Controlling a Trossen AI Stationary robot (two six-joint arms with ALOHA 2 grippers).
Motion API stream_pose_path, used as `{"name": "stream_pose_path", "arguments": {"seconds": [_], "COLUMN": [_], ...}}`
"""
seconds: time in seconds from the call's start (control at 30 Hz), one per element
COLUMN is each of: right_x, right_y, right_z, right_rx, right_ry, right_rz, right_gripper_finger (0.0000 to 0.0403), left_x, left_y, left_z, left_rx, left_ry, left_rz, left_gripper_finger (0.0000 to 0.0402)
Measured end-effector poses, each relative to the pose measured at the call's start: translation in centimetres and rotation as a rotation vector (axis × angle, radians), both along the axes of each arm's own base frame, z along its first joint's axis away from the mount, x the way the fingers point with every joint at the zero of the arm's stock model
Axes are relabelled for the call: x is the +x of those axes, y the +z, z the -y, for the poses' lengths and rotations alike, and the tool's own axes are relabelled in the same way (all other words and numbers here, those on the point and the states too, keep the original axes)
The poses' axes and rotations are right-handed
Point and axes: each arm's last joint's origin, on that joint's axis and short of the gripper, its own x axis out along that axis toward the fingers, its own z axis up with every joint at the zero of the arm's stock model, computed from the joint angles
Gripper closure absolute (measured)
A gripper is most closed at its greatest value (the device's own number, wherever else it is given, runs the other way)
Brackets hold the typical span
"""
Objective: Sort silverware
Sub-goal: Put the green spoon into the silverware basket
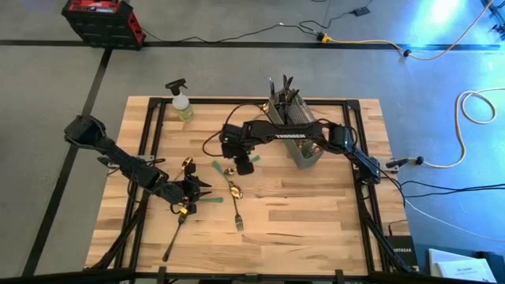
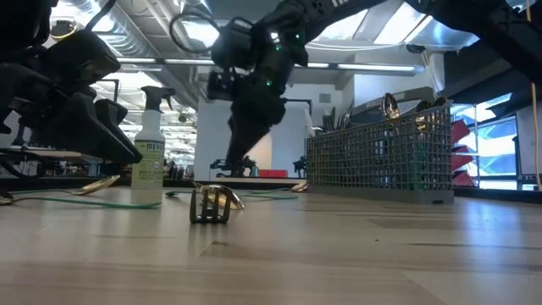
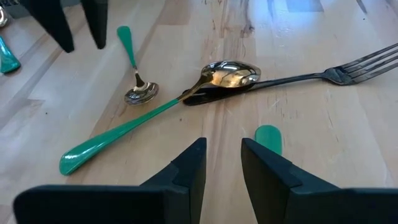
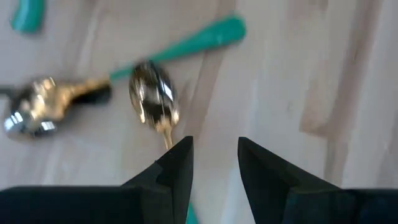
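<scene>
The left pincer (image 3: 222,163), slightly spread and holding nothing, hangs just short of a gold-bowled, green-handled spoon (image 3: 155,112) crossing a dark fork (image 3: 323,76) on the wooden desk (image 1: 316,213). A second, smaller green-handled spoon (image 3: 135,68) lies near. The right pincer (image 4: 214,163) (also parted, empty) hovers above a gold spoon (image 4: 154,99).

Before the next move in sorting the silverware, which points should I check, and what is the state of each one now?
1. Left gripper empty, with a gap between the fingers: ok.
2. Right gripper empty, with a gap between the fingers: ok.
3. Gold spoon lies just ahead of the right gripper, free to grasp: ok.
4. Green-handled spoon lies apart from other pieces: not ok, its bowl rests on the dark fork.
5. Mesh caddy stands upright: ok.
6. Free compartment in the caddy: cannot tell.
</scene>
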Motion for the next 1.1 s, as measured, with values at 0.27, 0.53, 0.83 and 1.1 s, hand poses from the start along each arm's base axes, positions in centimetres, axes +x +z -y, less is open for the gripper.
{"name": "stream_pose_path", "arguments": {"seconds": [0.27, 0.53, 0.83, 1.1], "right_x": [-0.6, -1.9, -2.2, -2.4], "right_y": [-1.4, -4.7, -5.2, -5.0], "right_z": [-1.9, -1.6, -0.9, -1.0], "right_rx": [0.010, -0.027, -0.014, 0.044], "right_ry": [0.028, 0.012, -0.001, 0.015], "right_rz": [-0.069, -0.118, -0.118, -0.121], "right_gripper_finger": [0.0292, 0.0292, 0.0295, 0.0388], "left_x": [0.0, 0.0, 0.0, 0.0], "left_y": [0.0, 0.0, 0.0, 0.0], "left_z": [0.0, 0.0, 0.0, 0.0], "left_rx": [0.000, -0.004, -0.001, 0.000], "left_ry": [0.001, 0.003, 0.008, 0.008], "left_rz": [-0.001, 0.000, 0.003, 0.002], "left_gripper_finger": [0.0316, 0.0316, 0.0316, 0.0316]}}
